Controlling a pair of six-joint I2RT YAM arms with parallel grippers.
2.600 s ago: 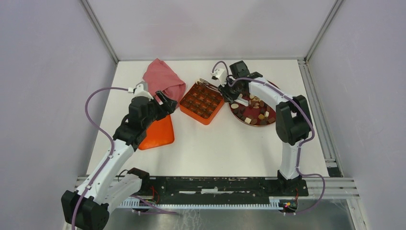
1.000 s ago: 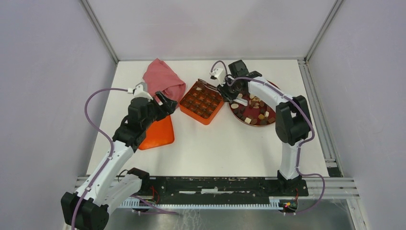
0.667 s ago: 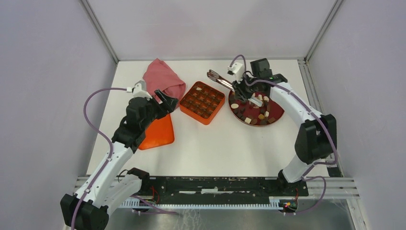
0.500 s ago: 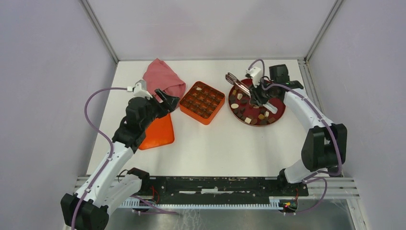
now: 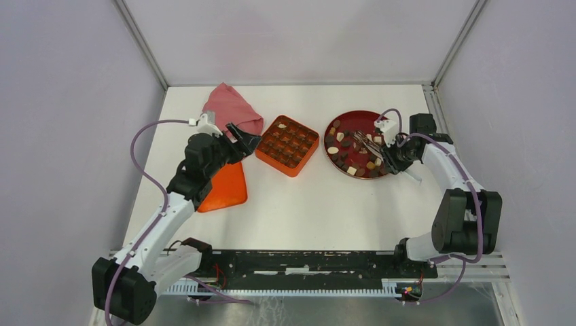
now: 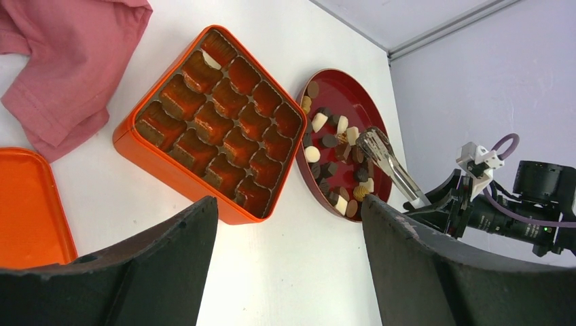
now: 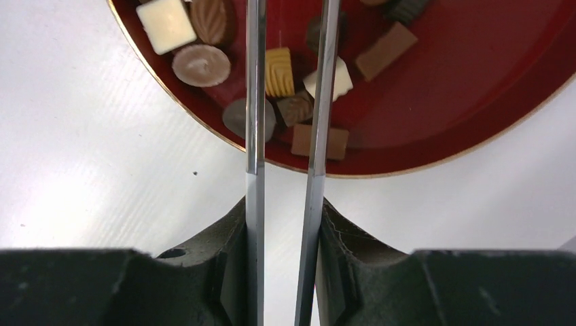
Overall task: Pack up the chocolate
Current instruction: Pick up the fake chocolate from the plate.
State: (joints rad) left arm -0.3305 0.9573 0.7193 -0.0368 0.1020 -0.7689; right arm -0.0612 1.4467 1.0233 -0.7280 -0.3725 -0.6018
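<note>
Clamping a pair of metal tongs [image 7: 255, 102] between its fingers, the right end effector [image 7: 285, 224] sits just off the near-right rim of the dark red plate [image 7: 475, 81]. The two blades reach in over the plate a narrow gap apart. The wrist view cuts the tips off at the top edge, and the other views are too small, so I can't tell if anything's pinched between them.

The chocolate [image 7: 278, 71] is a loose scatter of dark, light brown and cream pieces on that plate, a few of them partly hidden under the blades.

The left end effector [image 6: 289, 210] hangs wide open with nothing in it, near the left corner of the orange gridded box [image 6: 210, 125]. The cells look brown-lined. One far cell maybe has a pale piece in it, hard to say.

There's an orange lid [image 6: 27, 204] cut off at the frame edge, and a pink cloth [image 6: 61, 61] beside the box, all on the white bench [image 5: 326, 204].
</note>
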